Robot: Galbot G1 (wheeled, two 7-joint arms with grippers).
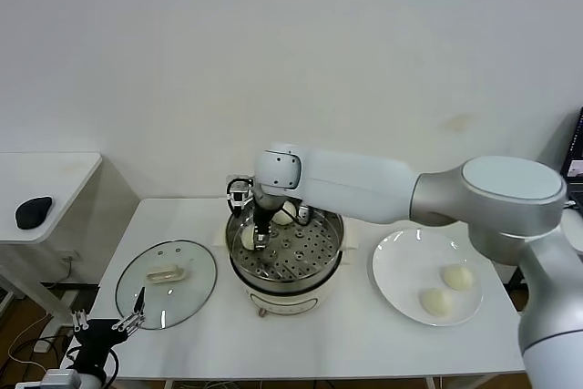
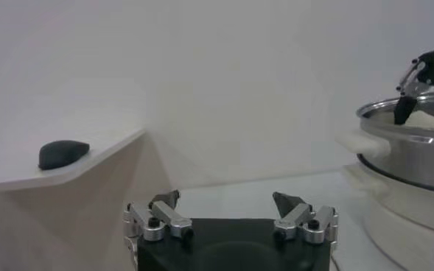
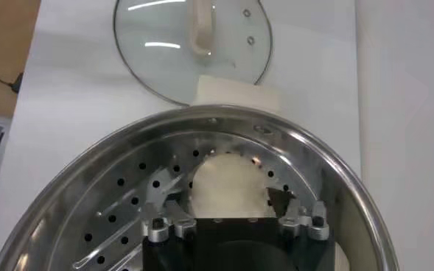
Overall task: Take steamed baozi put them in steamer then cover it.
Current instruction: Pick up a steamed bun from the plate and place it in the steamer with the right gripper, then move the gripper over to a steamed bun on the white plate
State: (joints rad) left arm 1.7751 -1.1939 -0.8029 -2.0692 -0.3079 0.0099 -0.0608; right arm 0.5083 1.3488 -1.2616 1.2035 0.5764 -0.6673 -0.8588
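Just smooth round baozi point(image 3: 228, 188) on perforated shiny steel steamer point(image 3: 128, 158) tray.

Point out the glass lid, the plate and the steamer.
glass lid point(image 1: 167, 282), head view, on its cream handle.
plate point(image 1: 401, 271), head view, on a bare patch near its left rim.
steamer point(image 1: 305, 248), head view, on the perforated tray.

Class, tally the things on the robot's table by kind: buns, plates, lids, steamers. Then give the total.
steamed baozi: 4
plate: 1
glass lid: 1
steamer: 1
Total: 7
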